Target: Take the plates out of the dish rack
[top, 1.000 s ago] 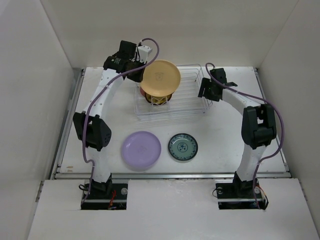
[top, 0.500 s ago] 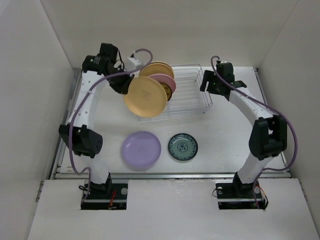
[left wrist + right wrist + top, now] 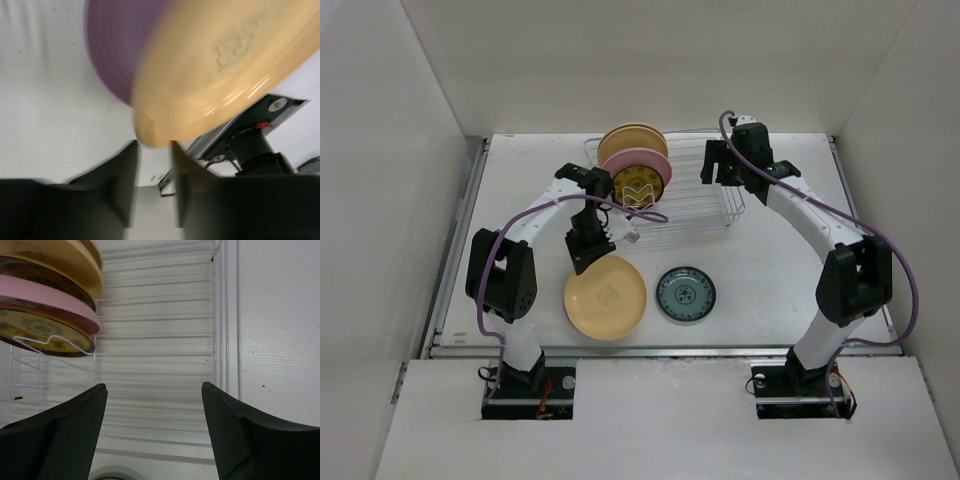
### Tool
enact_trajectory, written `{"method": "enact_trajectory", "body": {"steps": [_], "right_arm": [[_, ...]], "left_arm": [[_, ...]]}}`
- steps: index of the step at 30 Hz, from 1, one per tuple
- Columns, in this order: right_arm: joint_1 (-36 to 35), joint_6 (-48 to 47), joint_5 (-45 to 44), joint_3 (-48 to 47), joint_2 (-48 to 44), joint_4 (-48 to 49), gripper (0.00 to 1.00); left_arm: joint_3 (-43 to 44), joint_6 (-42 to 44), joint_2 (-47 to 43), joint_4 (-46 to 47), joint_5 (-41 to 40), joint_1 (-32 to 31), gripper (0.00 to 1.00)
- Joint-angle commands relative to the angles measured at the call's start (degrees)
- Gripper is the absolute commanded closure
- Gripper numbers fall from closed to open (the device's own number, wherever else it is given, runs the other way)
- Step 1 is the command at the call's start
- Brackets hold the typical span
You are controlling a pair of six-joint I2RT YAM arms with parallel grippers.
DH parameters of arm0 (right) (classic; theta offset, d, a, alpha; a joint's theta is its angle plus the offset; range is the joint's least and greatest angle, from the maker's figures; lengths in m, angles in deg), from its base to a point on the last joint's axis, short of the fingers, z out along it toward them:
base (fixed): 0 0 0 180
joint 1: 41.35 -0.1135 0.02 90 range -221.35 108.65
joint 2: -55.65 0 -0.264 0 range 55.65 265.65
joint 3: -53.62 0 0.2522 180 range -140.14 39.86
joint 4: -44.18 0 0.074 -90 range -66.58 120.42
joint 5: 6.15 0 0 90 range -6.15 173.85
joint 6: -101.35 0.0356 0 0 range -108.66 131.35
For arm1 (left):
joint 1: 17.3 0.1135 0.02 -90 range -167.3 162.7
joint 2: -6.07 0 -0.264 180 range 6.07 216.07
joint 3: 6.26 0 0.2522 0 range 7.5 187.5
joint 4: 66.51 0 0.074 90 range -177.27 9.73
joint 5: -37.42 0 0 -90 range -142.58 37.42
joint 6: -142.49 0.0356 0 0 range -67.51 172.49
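Your yellow plate [image 3: 605,297] lies on the table [image 3: 760,280] at the 6 o'clock side of the dish rack [image 3: 705,205], toward its 9 o'clock end. In the left wrist view it covers most of the lavender plate [image 3: 107,55] beneath it. The top view shows none of the lavender one.

Your left gripper [image 3: 588,250] is at the yellow plate's 11 o'clock rim. In the blurred wrist view that rim lies just past the tips of the two fingers [image 3: 117,175], so the gripper has let go of the yellow plate.

The teal plate [image 3: 685,294] lies flat just beside the yellow one, at its 3 o'clock and apart from it.

In the rack, a cream plate [image 3: 632,138], a pink plate [image 3: 642,160] and an amber patterned plate [image 3: 640,188] stand on edge at the 9 o'clock end. The right wrist view shows a dark rim between the cream and the pink.

Your right gripper [image 3: 718,168] hangs over the rack's 2 o'clock corner. Its jaws are spread wide over bare wire, clear of the plates.
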Motion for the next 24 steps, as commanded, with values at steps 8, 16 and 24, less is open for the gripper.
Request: {"method": "enact_trajectory", "body": {"steps": [8,16,24], "right_arm": [[-6.89,-9.47,8.18,-5.92,0.02,2.03,0.21],[-10.94,-12.74,15.30,-14.17,7.75,2.65,0.43],[-12.17,-13.80,10.92,-24.28,19.17,1.06,0.52]], "left_arm": [[0.00,-2.20,-1.27,-6.08,0.03,0.66,0.47],[12.04,-15.53,-2.41,3.39,13.05,11.81,0.50],[27.74,-34.53,12.07,12.20,13.76,15.26,0.41]]}}
